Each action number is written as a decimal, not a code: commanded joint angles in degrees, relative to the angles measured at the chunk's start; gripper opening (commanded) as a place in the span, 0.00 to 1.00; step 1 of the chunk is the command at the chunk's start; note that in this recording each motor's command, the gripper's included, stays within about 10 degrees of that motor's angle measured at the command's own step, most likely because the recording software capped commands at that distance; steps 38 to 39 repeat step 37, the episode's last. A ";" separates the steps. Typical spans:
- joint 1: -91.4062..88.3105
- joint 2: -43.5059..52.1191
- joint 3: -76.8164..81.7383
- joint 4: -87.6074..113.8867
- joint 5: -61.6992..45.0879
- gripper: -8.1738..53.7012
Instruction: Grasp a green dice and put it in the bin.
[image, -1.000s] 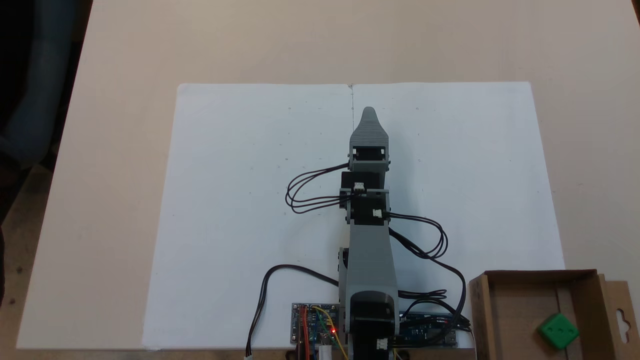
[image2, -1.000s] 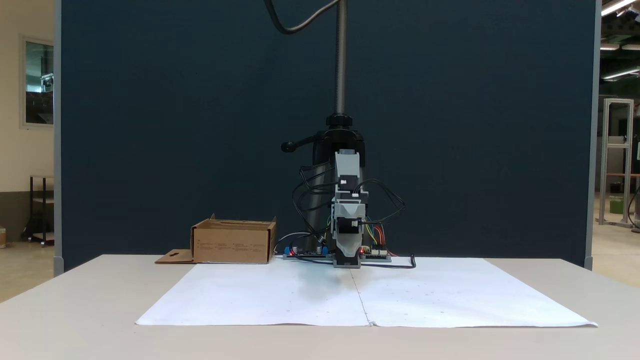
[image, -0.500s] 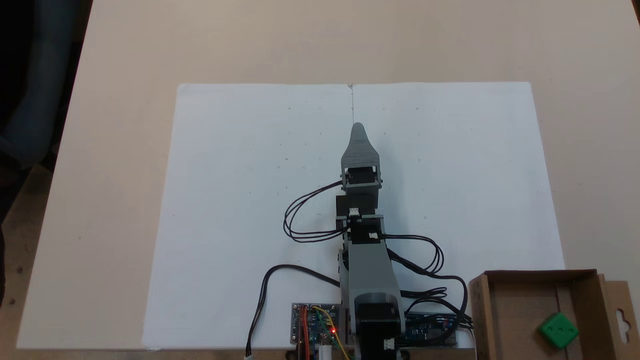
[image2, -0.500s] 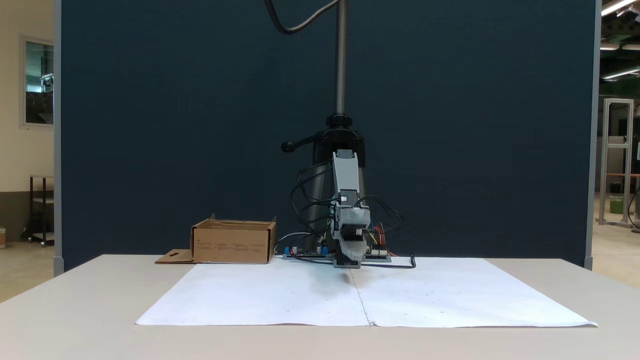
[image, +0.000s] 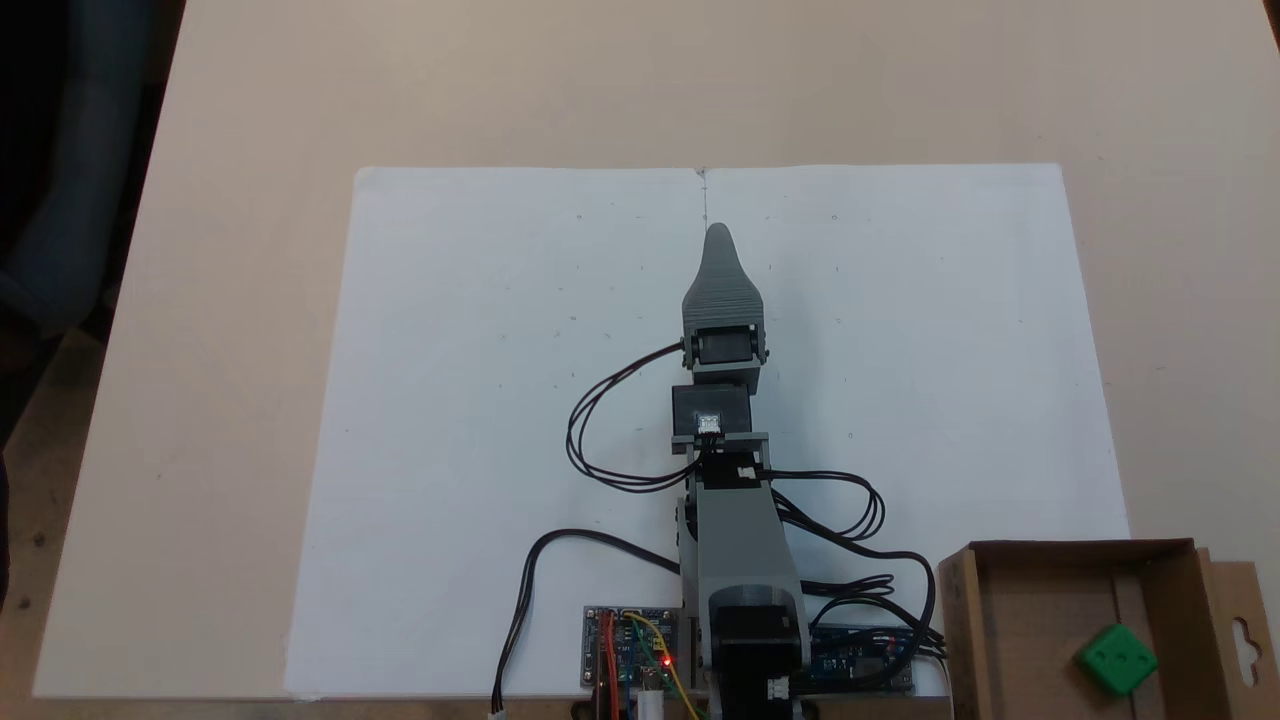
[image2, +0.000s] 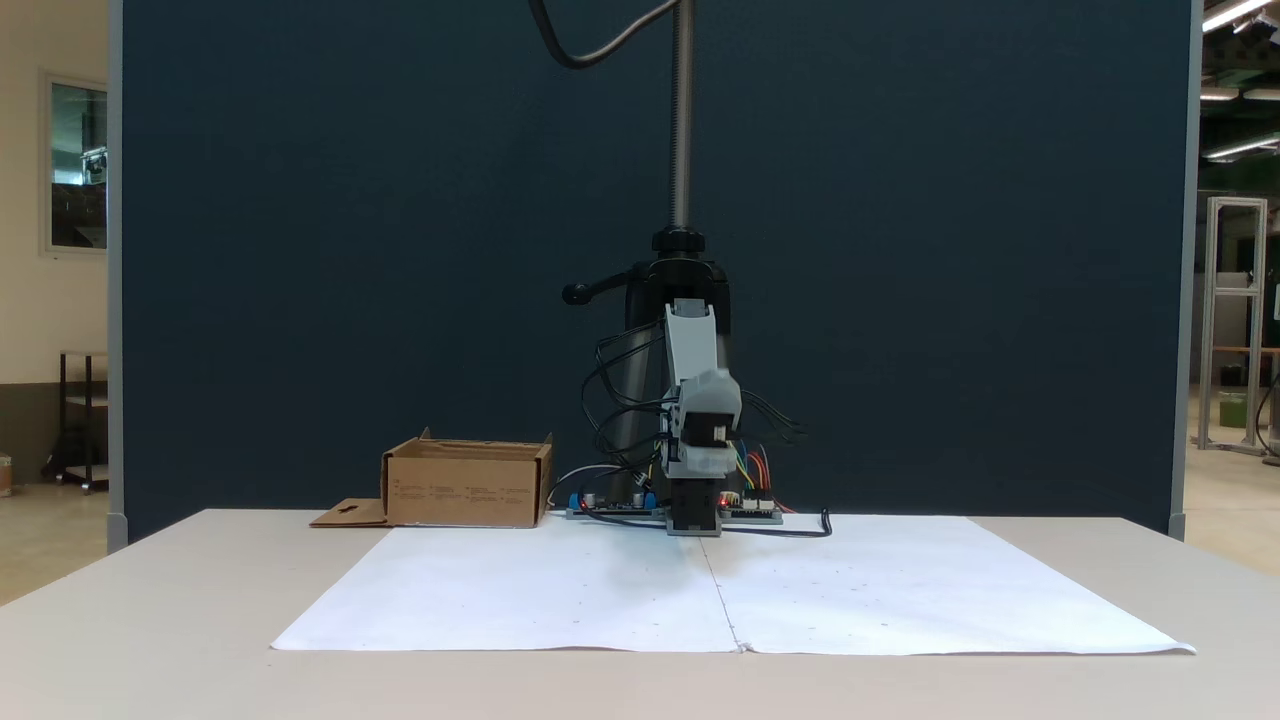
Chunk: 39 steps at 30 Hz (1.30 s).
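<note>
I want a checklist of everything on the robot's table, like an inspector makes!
Surface: beige table with white paper sheet.
Job's things: green dice lies inside the cardboard bin.
Clutter: nothing seen.
Grippers: tool over the paper, holding nothing; open or shut cannot be told.
Cables: black cables loop beside the arm; circuit boards at its base.
Surroundings: dark blue panel, metal pole.

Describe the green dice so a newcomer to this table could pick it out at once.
Start at the white paper sheet covering the middle of the table; at its lower right corner in the fixed view from above sits the brown cardboard bin. The green dice lies inside it, near the flap side. It is the one bright green cube there, with pips showing.
</note>
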 joint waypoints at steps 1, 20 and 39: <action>-0.88 6.68 3.78 -9.56 -3.52 0.84; 0.26 6.50 3.78 -19.07 -3.60 0.85; 0.26 6.50 3.78 -18.98 -3.52 0.85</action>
